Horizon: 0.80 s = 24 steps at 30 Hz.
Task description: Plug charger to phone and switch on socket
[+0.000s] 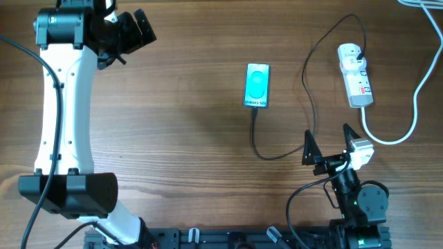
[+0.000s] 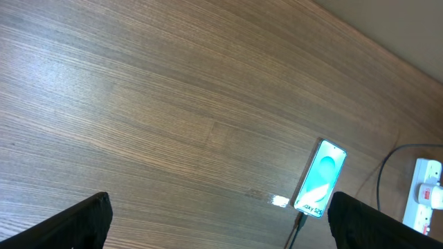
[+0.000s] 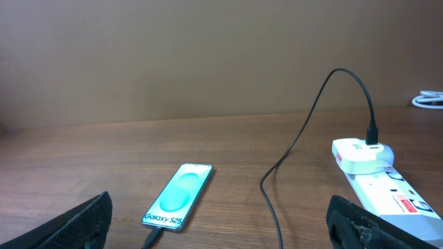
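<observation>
- Right pincer point(image 1: 326, 133) is released and empty; left pincer point(image 2: 218, 204) is likewise, far off.
- Socket point(image 1: 356, 83) lies just ahead and to the right: a light, rigid block, likely to slide, so press straight down.
- Charger point(image 1: 309, 76), thin and floppy, loops directly ahead and seems already plugged into the phone point(image 1: 257, 85), ahead-left.
- Table point(image 1: 194, 138) is bare between them; the cable could snag.

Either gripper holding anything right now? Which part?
Nothing held. Left gripper and right gripper are both open and empty; the charger lies untouched.
</observation>
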### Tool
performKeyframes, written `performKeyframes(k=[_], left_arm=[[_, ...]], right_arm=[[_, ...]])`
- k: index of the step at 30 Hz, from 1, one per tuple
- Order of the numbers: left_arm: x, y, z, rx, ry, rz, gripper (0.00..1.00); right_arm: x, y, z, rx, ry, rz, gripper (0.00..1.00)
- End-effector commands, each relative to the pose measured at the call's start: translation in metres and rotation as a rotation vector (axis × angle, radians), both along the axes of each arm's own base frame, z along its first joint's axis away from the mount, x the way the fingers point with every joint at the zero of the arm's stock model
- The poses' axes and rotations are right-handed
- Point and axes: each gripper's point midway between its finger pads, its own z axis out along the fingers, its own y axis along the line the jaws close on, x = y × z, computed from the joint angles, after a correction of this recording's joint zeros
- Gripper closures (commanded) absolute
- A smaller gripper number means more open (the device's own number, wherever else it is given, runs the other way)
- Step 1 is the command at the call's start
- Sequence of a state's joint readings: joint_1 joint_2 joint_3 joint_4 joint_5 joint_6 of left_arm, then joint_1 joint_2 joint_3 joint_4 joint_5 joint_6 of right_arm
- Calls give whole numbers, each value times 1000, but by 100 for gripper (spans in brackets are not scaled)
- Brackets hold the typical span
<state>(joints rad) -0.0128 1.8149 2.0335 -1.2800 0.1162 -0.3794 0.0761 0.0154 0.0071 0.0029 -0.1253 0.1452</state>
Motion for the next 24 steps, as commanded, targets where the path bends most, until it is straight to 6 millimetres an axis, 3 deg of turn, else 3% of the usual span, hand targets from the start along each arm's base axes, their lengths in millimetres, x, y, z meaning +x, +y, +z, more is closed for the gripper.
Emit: performKeyframes(k=[1,16,20,22,24], left_arm=[[0,3,-4,13,8,0,0],[-2,4,-9,17,30,4,0],[-42,17,-16,135,156,37,0],[-58,15,-10,188,101,32,0],[-82,13,-20,177,27,28,0]], right_arm=[[0,-2,2,15,-10,-15,0],[0,-2,2,15,-10,-16,0],[0,-2,2,15,-10,-15,0],[0,-2,2,16,-10,-16,0],[0,-2,2,16,-10,-16,0]])
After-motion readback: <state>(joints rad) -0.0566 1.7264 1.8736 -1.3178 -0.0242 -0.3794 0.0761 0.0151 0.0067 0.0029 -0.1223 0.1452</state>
